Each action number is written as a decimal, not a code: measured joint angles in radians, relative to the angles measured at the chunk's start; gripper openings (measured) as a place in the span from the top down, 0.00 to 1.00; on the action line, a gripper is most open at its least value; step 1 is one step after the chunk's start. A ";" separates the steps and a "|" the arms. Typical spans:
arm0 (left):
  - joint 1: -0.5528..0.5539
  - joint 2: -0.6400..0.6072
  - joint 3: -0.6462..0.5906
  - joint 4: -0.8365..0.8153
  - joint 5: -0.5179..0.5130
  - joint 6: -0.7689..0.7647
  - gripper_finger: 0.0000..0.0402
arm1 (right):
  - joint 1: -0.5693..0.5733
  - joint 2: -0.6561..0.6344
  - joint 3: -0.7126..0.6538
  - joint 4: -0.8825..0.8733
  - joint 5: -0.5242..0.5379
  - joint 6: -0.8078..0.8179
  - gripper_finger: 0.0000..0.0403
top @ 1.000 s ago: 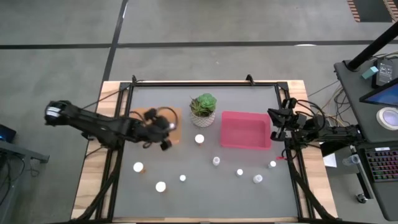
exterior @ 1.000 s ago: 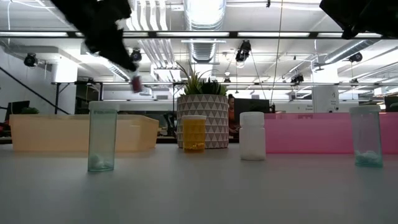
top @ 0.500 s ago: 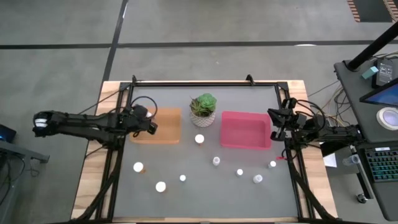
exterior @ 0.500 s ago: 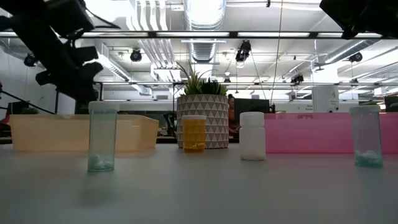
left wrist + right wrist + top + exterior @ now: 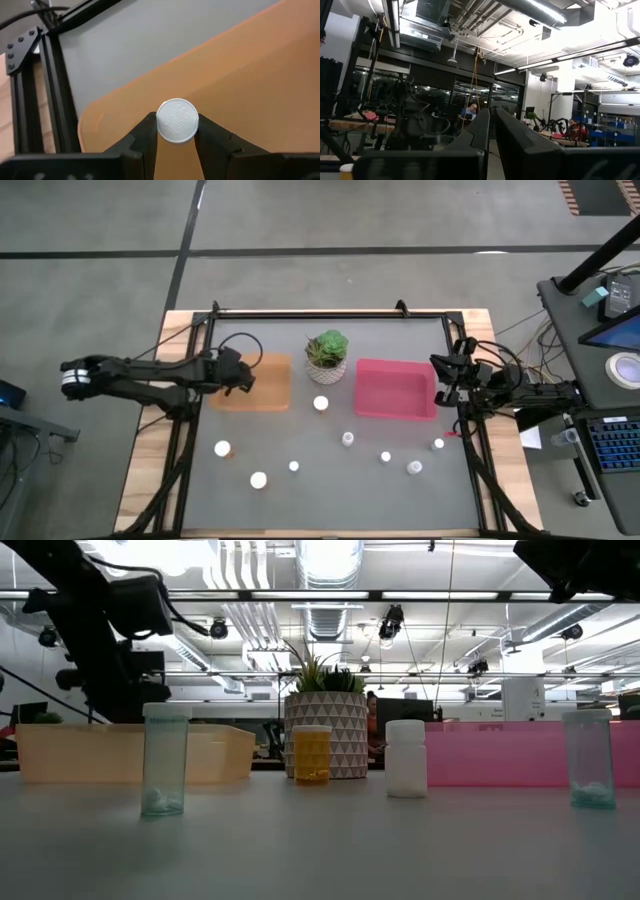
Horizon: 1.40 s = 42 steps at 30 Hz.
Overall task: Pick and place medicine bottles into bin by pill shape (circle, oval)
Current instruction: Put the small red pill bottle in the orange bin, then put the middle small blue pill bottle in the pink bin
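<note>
Grey tabletop (image 5: 330, 490) seen from above, wood-edged, with orange tray (image 5: 262, 383) left of potted plant (image 5: 327, 356), pink tray (image 5: 393, 389) right of it, loose bottles (image 5: 321, 403) in front. Left gripper (image 5: 240, 374) over orange tray's left edge; right gripper (image 5: 446, 377) beside pink tray. Level view: ceiling lights, ducts behind. Left wrist: white-capped bottle (image 5: 177, 121) clamped between fingers (image 5: 146, 135) above orange tray. Right wrist: fingers (image 5: 482, 127) pressed together.

Left arm extended low across the table's left side; left gripper (image 5: 243, 377) clamped on a load. Right gripper (image 5: 441, 380) closed, parked at right edge.
</note>
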 joint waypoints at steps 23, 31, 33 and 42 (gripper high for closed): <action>0.007 0.084 0.005 0.001 0.005 -0.001 0.66 | 0.000 0.000 0.000 -0.001 0.000 0.000 0.94; 0.007 0.061 0.034 -0.067 0.020 0.000 0.65 | 0.000 0.000 0.000 -0.003 0.000 0.000 0.94; 0.007 0.048 0.046 -0.091 0.021 0.000 0.65 | 0.000 0.000 0.000 -0.005 0.000 0.000 0.94; 0.007 -0.013 0.116 -0.141 0.038 0.079 0.65 | 0.000 0.000 0.000 -0.006 0.000 0.013 0.94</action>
